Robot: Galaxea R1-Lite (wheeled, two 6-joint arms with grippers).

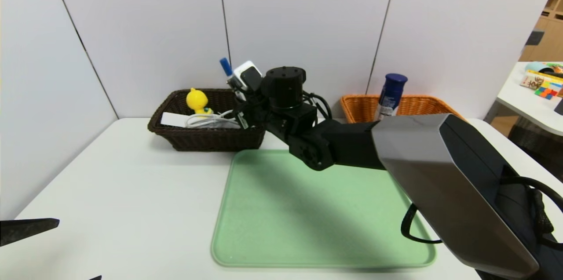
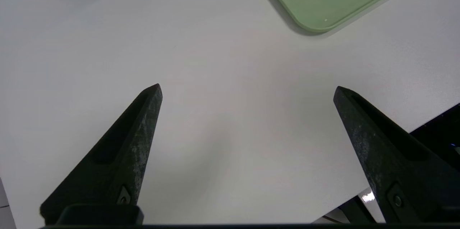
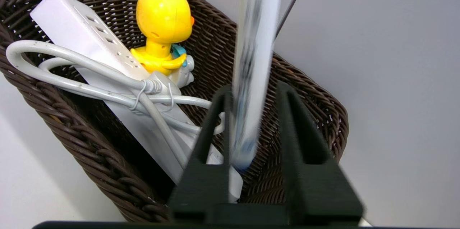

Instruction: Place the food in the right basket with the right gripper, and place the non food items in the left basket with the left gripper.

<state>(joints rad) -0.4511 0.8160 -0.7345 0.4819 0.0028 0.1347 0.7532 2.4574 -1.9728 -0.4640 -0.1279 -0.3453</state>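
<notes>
Right tool (image 3: 251, 88) hangs over the dark brown basket (image 3: 72, 139), fingers slightly apart around the upright marker (image 3: 251, 60). Left tool (image 2: 248, 88), splayed wide, is well away from the basket.

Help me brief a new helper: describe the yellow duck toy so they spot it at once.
Look to the dark brown basket at the table's back left. The duck toy stands upright inside, behind the white power strip. It is the only bright yellow thing there.
</notes>
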